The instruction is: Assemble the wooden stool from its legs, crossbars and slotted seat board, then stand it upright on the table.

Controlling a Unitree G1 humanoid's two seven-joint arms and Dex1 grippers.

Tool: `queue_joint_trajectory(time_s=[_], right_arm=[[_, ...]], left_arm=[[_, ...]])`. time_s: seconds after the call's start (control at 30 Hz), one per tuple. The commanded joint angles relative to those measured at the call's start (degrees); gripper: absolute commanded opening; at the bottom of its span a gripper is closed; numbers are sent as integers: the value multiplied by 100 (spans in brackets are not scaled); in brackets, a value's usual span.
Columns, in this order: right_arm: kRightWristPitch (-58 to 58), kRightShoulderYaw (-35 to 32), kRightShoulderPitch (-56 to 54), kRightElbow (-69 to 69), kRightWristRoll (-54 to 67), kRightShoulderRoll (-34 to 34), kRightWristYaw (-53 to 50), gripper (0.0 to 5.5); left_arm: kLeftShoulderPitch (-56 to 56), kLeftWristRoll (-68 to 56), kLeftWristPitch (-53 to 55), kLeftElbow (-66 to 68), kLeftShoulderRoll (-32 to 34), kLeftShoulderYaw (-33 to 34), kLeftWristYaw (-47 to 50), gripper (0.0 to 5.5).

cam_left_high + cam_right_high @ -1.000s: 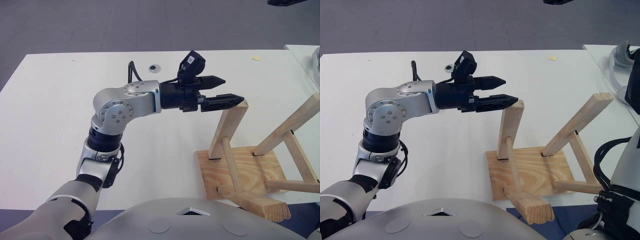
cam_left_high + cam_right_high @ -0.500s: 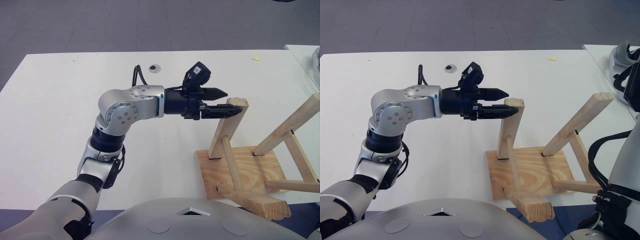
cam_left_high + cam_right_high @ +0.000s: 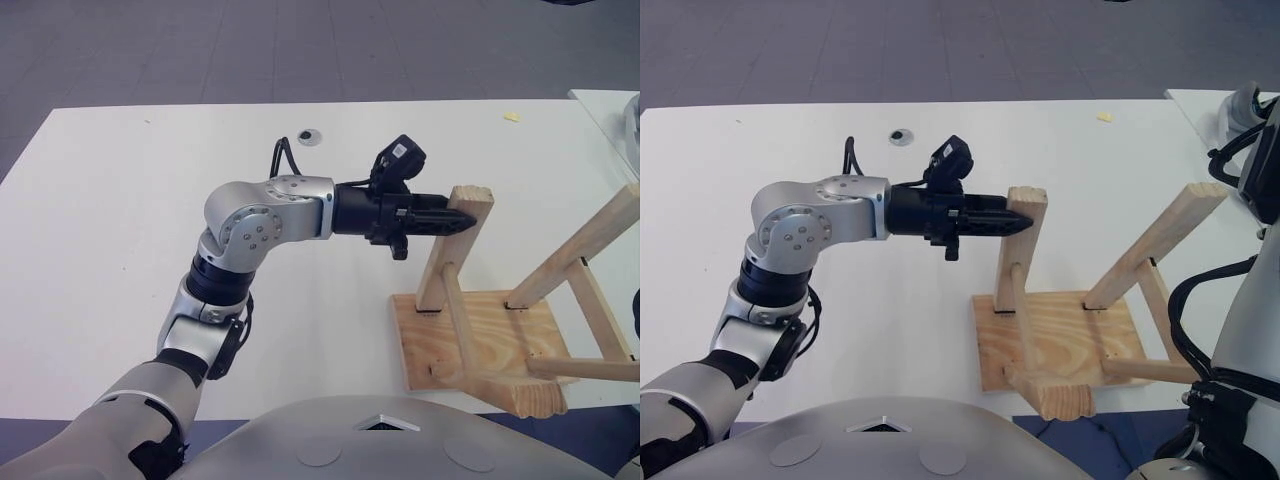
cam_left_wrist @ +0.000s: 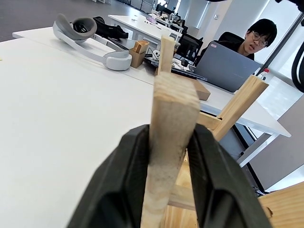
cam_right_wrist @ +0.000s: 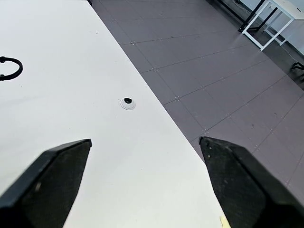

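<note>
Grip taken, flip yet to come

Closed on wood since a second ago: left fingers (image 3: 432,221), then spread just beside the upper end of the nearest leg (image 3: 450,255), now pinching that end, one against each flat face. Shifted the wrist over to suit. Nudged the stool (image 3: 520,335) slightly in the process, judging by the shifted end of the front leg.

Sits inverted near the right front corner of the desk (image 3: 120,200), with the seat board (image 3: 495,345) flat on the surface, legs splayed upward and crossbars (image 3: 585,368) bridging them low down. Looks fully assembled, so probably only the turn upright left to do. Gripped high on a leg presumably for leverage: a pull there should tip the whole frame about the board's edge. Could slip or twist, though, with a single narrow pinch bearing all that weight.

Reaches across from the robot's left with the elbow bent and raised, forearm roughly level and pointing right, at leg-top height.

Holds the right fingers (image 5: 52,180) spread wide with nothing between, facing a round grommet (image 5: 127,102) in the desk and the floor beyond.
</note>
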Motion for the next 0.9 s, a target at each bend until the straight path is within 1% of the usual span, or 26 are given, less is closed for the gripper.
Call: queue_joint_trajectory(time_s=[0.03,0.13,0.23,0.3,0.4,0.47,0.63,0.77,0.9], right_arm=[[-50,-134,132,-25,-80,-6,-71,423],[-48,-221,235,-22,-88,-57,-86,423],[-20,-289,363,-44,-93,-145,-98,423],[-10,-337,434,-56,-74,-155,-100,423],[64,-441,547,-107,-27,-196,-97,423],[117,-489,617,-139,-17,-216,-90,423],[227,-613,767,-224,37,-205,-64,423],[323,-741,1069,-319,124,-286,51,423],[409,-888,1304,-396,223,-324,112,423]], left_arm=[[-63,340,-134,180,492,354,-87,110],[-71,370,-146,82,1137,680,-385,108],[-165,492,-234,63,1722,710,-904,106],[-251,622,-437,240,2273,716,-1558,106],[-479,990,-1034,819,3122,560,-2980,103],[-646,1312,-1386,1221,3376,380,-3579,102],[-973,2013,-2325,2260,3515,233,-4464,102],[-1480,2446,-3278,3304,3065,184,-4923,102],[-1725,2809,-3962,3846,2820,224,-5157,102]])
